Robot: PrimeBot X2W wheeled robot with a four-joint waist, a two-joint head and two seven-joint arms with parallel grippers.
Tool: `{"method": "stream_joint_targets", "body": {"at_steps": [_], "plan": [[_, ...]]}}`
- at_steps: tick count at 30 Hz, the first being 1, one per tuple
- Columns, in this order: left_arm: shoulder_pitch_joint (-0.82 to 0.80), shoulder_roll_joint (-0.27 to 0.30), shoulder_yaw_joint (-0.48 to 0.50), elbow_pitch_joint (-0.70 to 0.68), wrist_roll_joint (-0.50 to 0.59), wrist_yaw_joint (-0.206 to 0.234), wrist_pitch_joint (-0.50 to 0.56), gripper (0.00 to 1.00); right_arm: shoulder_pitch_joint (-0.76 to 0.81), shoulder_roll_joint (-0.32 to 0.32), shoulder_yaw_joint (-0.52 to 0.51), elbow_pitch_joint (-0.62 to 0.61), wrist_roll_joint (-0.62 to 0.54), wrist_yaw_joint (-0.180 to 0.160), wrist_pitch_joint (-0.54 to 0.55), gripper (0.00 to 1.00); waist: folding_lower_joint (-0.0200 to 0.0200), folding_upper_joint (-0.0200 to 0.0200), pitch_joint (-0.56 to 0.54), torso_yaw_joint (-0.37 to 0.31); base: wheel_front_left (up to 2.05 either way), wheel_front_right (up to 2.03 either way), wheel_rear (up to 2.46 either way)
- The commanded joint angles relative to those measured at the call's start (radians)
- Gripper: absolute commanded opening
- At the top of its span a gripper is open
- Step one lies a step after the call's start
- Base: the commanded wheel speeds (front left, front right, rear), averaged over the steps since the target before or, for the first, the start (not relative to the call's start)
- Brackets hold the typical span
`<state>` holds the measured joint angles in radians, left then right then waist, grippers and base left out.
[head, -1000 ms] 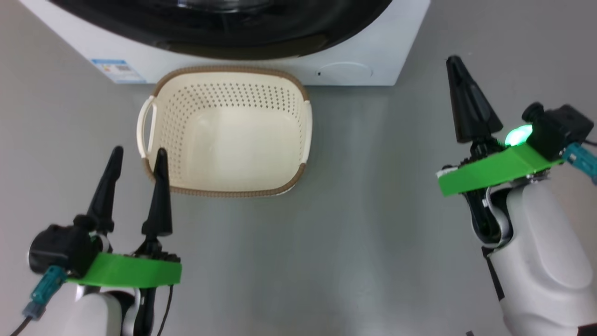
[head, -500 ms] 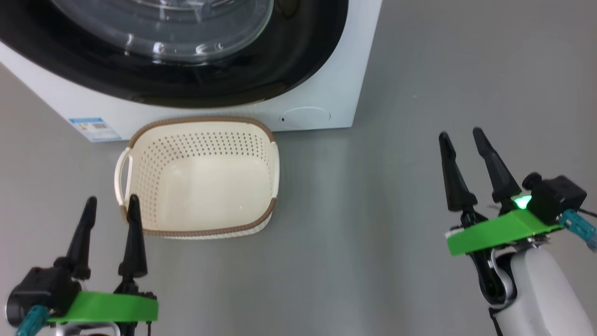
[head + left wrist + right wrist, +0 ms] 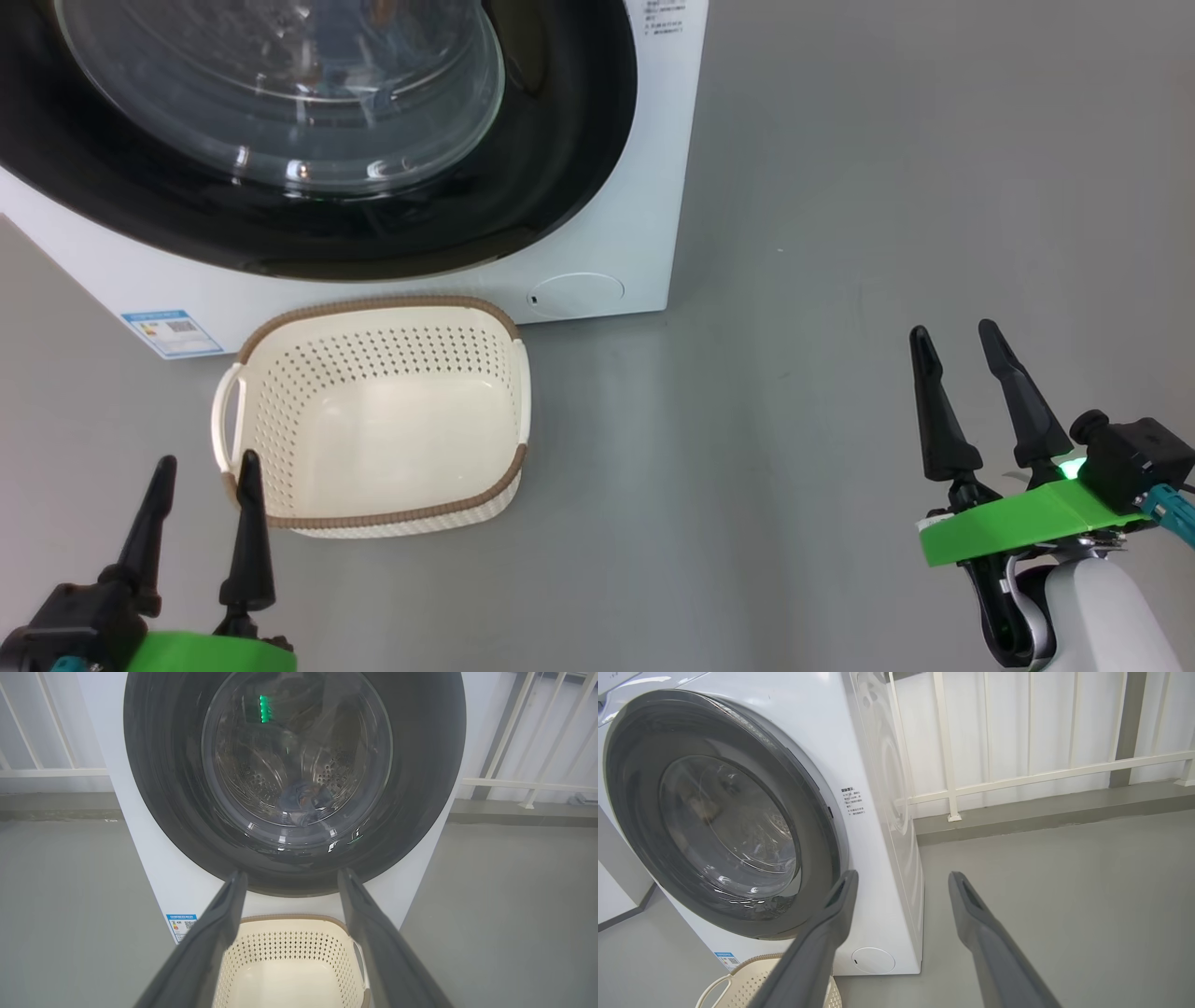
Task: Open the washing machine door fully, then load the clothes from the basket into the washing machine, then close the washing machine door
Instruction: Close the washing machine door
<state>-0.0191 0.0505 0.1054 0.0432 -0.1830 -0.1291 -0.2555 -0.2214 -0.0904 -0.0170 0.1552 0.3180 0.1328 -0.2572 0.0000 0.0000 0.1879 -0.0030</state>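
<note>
The head camera has just tipped up, showing more of the shut door (image 3: 308,121) of the washing machine (image 3: 644,187). The right tool (image 3: 954,329), one dark cone before, now has its fingers spread and empty, as has the left tool (image 3: 207,462). With the clothes (image 3: 306,805) behind the glass and the basket (image 3: 373,306) bare, the task looks finished. The basket sits on the floor (image 3: 794,420) just before the machine, mouth up, long axis along its front.

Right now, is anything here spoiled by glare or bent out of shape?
Head view: white glints on the glass of the washing machine door. Left wrist view: a green light reflects there; the near fingers look soft. Right wrist view: the washing machine leans, the railing tilts: wide-angle bending.
</note>
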Motion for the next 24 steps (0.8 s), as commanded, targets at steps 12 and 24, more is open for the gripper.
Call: {"method": "stream_joint_targets", "body": {"at_steps": [12, 24], "plan": [[-0.017, 0.027, 0.05, 0.012, 0.029, -0.002, -0.006, 1.0, 0.019, 0.005, 0.017, 0.0, -0.014, -0.002, -0.005, 1.0, 0.0, 0.0, -0.043, 0.003, 0.0, 0.0, 0.0], [0.042, 0.024, 0.062, 0.015, 0.043, -0.002, -0.006, 1.0, 0.04, 0.001, 0.022, 0.024, -0.018, -0.002, -0.005, 1.0, 0.0, 0.0, -0.088, 0.007, 0.0, 0.0, 0.0]]}}
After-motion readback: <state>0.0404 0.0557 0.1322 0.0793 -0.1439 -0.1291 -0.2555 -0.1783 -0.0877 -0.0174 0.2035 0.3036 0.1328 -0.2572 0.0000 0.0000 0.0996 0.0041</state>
